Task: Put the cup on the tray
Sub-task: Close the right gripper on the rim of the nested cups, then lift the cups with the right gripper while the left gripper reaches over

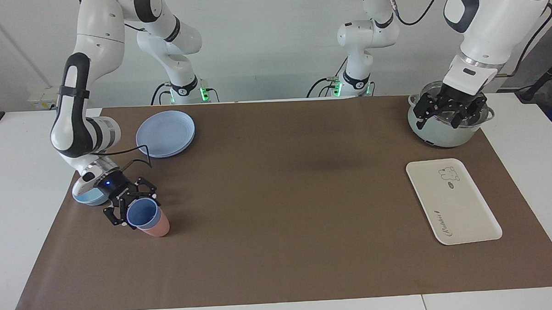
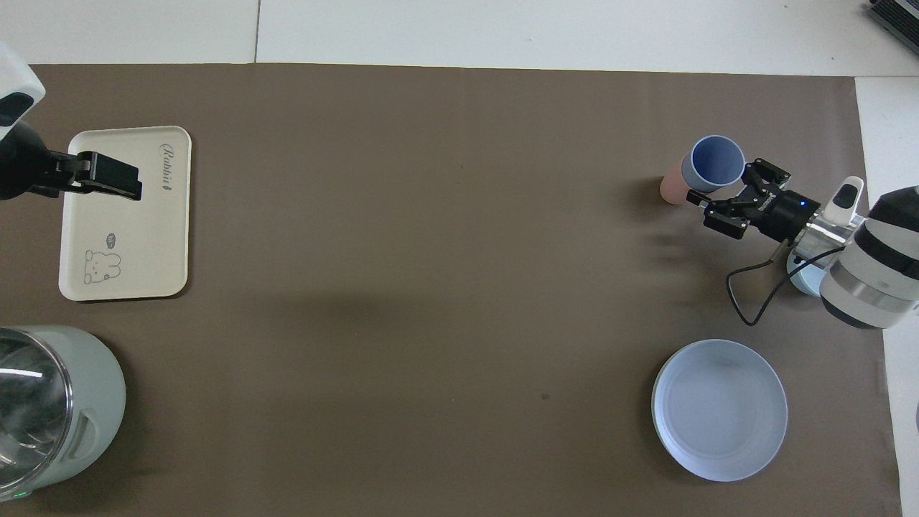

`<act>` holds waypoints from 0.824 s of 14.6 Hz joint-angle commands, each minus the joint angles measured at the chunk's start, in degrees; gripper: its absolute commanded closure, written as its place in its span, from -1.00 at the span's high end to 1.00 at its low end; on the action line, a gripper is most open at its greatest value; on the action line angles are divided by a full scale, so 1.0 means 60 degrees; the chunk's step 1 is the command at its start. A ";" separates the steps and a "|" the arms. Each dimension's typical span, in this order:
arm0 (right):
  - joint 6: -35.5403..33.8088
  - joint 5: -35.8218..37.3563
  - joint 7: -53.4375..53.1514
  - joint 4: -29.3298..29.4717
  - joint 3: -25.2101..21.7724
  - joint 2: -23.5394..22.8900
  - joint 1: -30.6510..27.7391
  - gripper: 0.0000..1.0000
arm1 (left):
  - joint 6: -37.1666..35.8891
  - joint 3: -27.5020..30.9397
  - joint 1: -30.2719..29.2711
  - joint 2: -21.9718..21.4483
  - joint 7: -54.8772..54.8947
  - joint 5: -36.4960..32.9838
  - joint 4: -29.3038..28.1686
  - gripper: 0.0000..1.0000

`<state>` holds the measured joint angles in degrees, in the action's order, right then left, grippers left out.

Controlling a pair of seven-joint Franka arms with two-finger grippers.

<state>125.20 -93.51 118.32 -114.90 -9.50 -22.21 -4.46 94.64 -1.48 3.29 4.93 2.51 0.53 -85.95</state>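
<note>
Step in hand: I am at the reach-and-grasp stage; nothing has been lifted, and the tray is bare.
Cup (image 1: 143, 213): the blue tumbler sits nested inside a salmon-pink cup (image 1: 157, 228), and the pair stands on the brown mat (image 1: 279, 246) at the right arm's end of the table.
My right gripper (image 1: 132, 207): I hold it low at the blue rim with its fingers spread wide on either side of the cup; it grips nothing, and I cannot tell whether a fingertip touches the rim.
My left gripper (image 1: 449, 111): I keep it waiting, open and empty, over the cream tray.
Tray (image 1: 466, 221): the cream tray lies flat at the left arm's end, well apart from the cup.
Neighbours: a light-blue bowl (image 1: 88, 196) sits just beside my right wrist, and the blue plates (image 1: 165, 133) lie nearer to the robots.
Next move, as I judge it: I must close on the blue wall alone, then draw it up and out so that the pink cup stays on the mat.
Risk, as I judge it: the nested pair may rise together or topple.
After that: a long carry across the mat, or a handover to my left arm.
</note>
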 commanded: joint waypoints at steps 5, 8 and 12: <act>0.0432 -0.0616 0.0524 -0.0054 0.0030 -0.0033 0.0290 0.99 | 0.0105 -0.0002 -0.0036 -0.0381 0.0475 -0.0060 -0.0514 1.00; 0.0462 -0.0689 0.0730 0.0034 0.0030 -0.0034 0.0290 -1.00 | 0.0091 -0.0002 -0.0036 -0.0411 0.0431 -0.0060 -0.0544 1.00; 0.1555 0.0184 0.0118 0.0297 0.0030 0.0506 0.0668 -1.00 | 0.0105 -0.0002 -0.0036 -0.0396 0.0402 -0.0060 -0.0529 1.00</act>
<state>129.97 -94.97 120.59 -113.74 -9.51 -22.05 -2.38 94.64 -1.48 3.29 4.36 4.37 0.53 -86.94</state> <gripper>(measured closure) 0.119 0.000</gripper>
